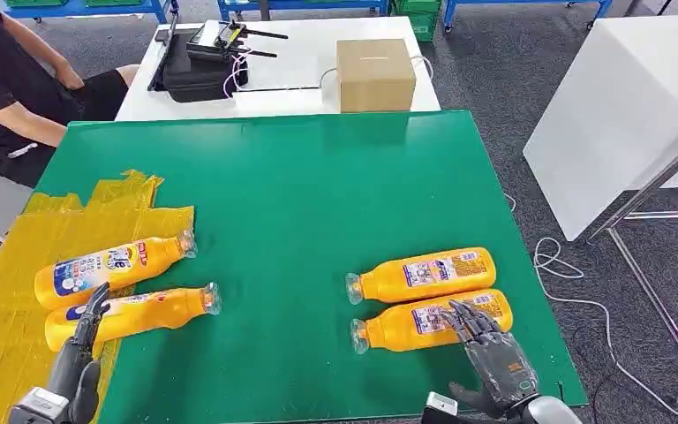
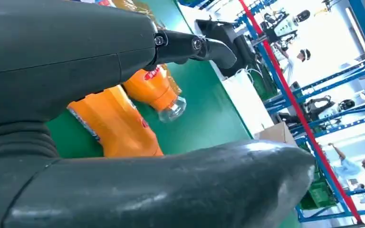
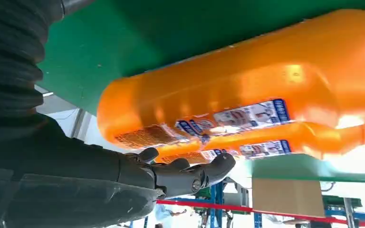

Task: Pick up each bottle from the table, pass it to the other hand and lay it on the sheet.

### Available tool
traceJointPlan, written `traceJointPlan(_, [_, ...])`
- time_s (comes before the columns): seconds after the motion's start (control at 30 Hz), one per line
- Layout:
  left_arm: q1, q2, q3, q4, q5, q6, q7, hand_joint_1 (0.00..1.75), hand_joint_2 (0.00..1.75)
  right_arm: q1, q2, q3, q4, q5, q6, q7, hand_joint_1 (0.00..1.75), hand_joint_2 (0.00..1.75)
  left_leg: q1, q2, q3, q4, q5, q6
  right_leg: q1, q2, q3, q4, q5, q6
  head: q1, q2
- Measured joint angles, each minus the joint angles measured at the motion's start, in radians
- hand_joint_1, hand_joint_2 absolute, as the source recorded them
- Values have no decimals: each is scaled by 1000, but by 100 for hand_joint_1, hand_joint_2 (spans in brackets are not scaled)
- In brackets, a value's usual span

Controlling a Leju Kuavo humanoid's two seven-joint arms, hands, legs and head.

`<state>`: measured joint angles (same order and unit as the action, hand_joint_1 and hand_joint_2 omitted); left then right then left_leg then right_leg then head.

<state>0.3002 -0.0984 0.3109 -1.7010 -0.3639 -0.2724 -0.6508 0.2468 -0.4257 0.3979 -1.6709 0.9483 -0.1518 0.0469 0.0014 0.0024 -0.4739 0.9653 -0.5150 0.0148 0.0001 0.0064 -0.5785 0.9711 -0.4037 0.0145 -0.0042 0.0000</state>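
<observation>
Your right hand (image 1: 494,358), fingers spread and holding nothing, hovered over the nearer orange bottle (image 1: 431,321) at lower right; touching its neighbour (image 1: 424,275), it could roll off when gripped.

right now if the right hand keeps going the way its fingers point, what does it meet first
Probably the nearer orange bottle: the right hand has its fingertips at that bottle's label end, though contact is unclear.

Two orange plastic bottles (image 1: 113,265) (image 1: 132,315) lie on the crinkled yellow sheet (image 1: 18,265) at lower left of the green worktop (image 1: 318,194); two more (image 1: 424,275) (image 1: 428,321) lie at lower right.
</observation>
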Motion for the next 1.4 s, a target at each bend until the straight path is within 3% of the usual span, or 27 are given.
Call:
traceJointPlan(1.0, [4, -14, 14, -3, 32, -45, 8, 0, 0, -53, 31, -175, 50, -41, 75, -66, 0, 175, 0, 0, 0, 0, 0, 0, -1, 0, 0, 0, 0, 0, 0, 0])
traceJointPlan(1.4, [-9, -13, 9, -2, 55, -52, 25, 0, 0, -132, 69, -175, 202, -14, 132, -93, 0, 175, 0, 0, 0, 0, 0, 0, -1, 0, 0, 0, 0, 0, 0, 0])
